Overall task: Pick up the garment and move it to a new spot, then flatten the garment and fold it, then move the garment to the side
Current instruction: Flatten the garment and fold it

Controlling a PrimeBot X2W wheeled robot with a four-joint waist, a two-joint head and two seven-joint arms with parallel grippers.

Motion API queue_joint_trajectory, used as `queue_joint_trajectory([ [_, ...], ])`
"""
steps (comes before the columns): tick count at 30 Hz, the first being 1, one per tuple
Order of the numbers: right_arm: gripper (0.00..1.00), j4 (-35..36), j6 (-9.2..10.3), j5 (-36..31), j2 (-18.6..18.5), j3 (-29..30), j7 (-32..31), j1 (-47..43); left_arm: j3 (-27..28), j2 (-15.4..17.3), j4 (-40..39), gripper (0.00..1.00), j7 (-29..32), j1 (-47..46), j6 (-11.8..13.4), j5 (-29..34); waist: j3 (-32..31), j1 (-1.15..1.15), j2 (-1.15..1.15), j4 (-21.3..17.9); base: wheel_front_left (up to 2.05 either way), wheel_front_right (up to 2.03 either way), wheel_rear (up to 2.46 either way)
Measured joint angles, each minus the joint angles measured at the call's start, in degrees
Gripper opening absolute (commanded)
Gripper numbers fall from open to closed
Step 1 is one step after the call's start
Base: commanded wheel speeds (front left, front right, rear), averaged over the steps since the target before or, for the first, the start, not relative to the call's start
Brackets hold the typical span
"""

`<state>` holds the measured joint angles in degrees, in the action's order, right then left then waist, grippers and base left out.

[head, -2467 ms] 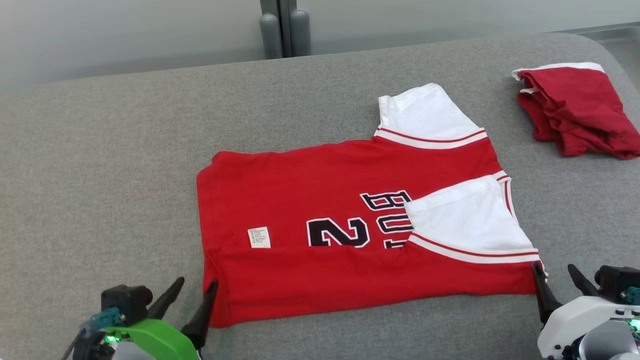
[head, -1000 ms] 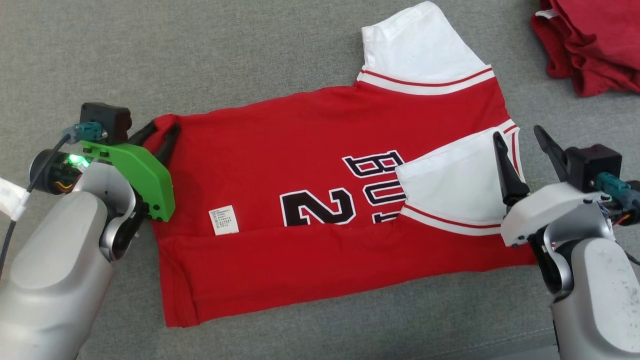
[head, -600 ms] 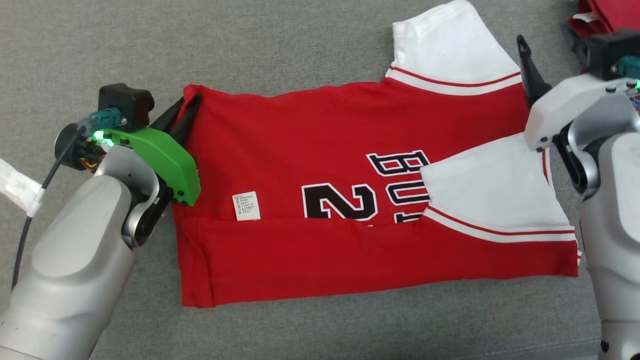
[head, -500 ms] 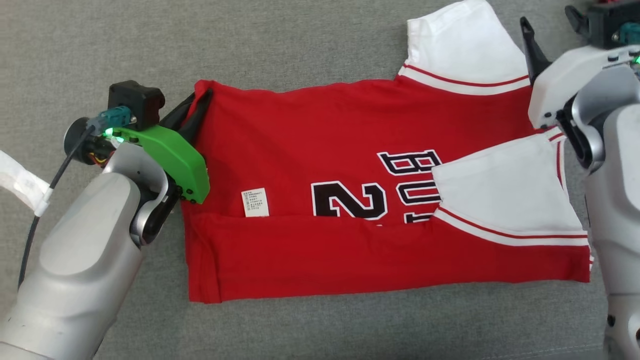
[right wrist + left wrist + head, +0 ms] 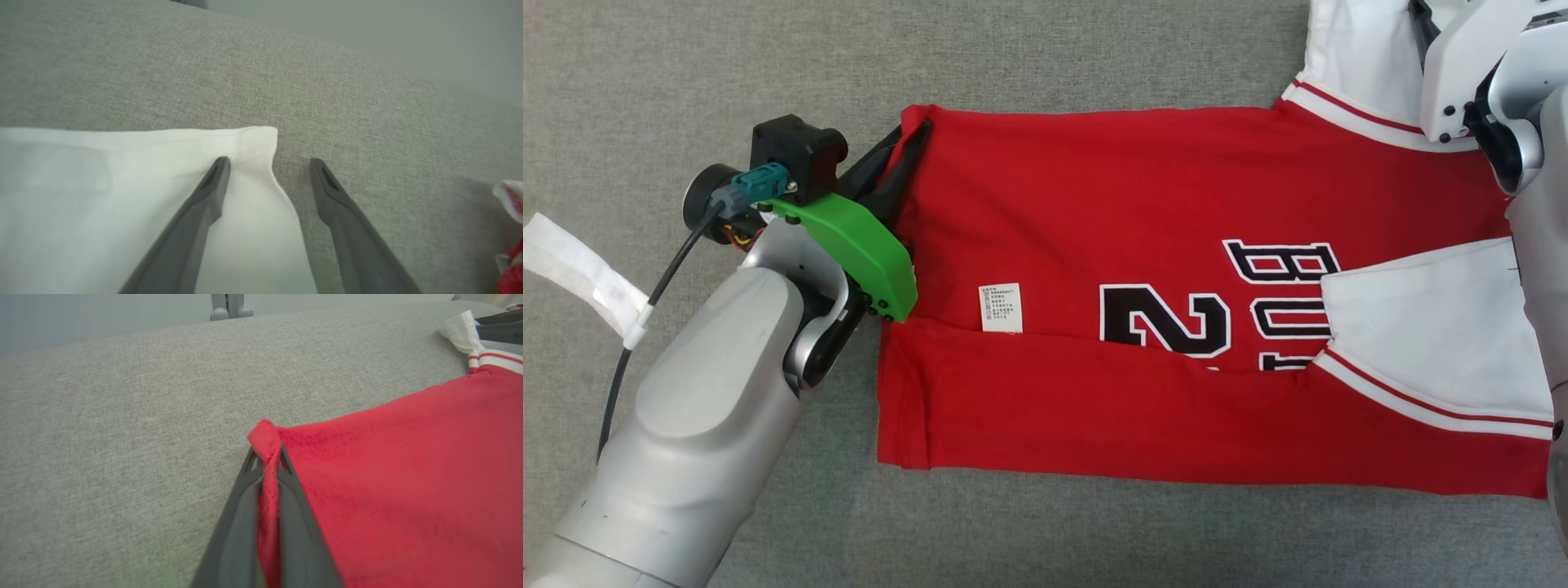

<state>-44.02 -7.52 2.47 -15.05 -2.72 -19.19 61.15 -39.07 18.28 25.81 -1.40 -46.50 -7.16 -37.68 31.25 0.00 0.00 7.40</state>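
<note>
Item: garment, a red jersey with white sleeves and black lettering, folded lengthwise and lying flat on the grey fabric surface. A white label sits beside the fold line.

Left gripper: fingers pressed together, pinching the far hem corner, with red cloth bunched between them.

Right gripper: fingers spread, straddling the edge of the far white sleeve. One finger is over the cloth, the other over bare surface.

Shows a black, white-edged "2" and "BU" lettering on the red jersey, plus a white care label printed too small to read.
</note>
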Motion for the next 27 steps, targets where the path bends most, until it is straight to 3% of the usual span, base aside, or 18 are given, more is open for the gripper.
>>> queue_joint_trajectory([
  [1, 0.80, -0.8, 0.05, 0.8, 0.0, -0.5, -0.4, 0.6, 0.0, 0.0, 0.1, 0.00, -0.2, 0.0, -0.1, 0.0, 0.2, 0.00, 0.00, 0.2, 0.00, 0.00, 0.00],
  [2, 0.42, -1.4, 0.05, 1.6, -0.1, -1.2, -0.5, 1.0, 0.0, -0.1, 0.2, 0.00, -0.3, 0.0, -0.1, 0.0, 0.4, 0.00, 0.00, 0.4, 0.00, 0.00, 0.00],
  [3, 0.30, -1.8, 0.05, 2.2, -0.2, -1.7, -0.5, 1.3, -0.1, 0.0, 0.3, 0.00, -0.5, 0.0, -0.1, 0.0, 0.4, 0.00, 0.00, 0.4, 0.00, 0.00, 0.00],
  [4, 0.08, -2.2, 0.05, 2.7, -0.3, -2.5, -0.5, 1.6, -0.1, 0.0, 0.5, 0.00, -0.5, 0.0, -0.1, 0.0, 0.4, 0.00, 0.00, 0.4, 0.00, 0.00, 0.00],
  [5, 0.00, -2.6, 0.05, 3.3, -0.4, -3.2, -0.2, 1.8, -0.1, 0.0, 0.5, 0.00, -0.5, -0.1, -0.1, 0.0, 0.4, 0.00, 0.00, 0.3, 0.00, 0.00, 0.00],
  [19, 0.00, -4.9, 0.00, 6.6, -0.5, -7.7, 16.8, 2.1, -0.4, 1.1, 2.6, 0.00, -2.8, 0.7, -0.1, -0.6, -3.5, 0.00, 0.00, -2.0, 0.00, 0.00, 0.00],
  [27, 0.00, -0.5, 0.00, 11.9, -2.3, -10.8, 22.7, -6.2, -1.7, 2.4, 1.2, 0.00, -5.5, 6.5, -0.1, -0.8, -8.8, 0.00, 0.00, -3.5, 0.00, 0.00, 0.00],
])
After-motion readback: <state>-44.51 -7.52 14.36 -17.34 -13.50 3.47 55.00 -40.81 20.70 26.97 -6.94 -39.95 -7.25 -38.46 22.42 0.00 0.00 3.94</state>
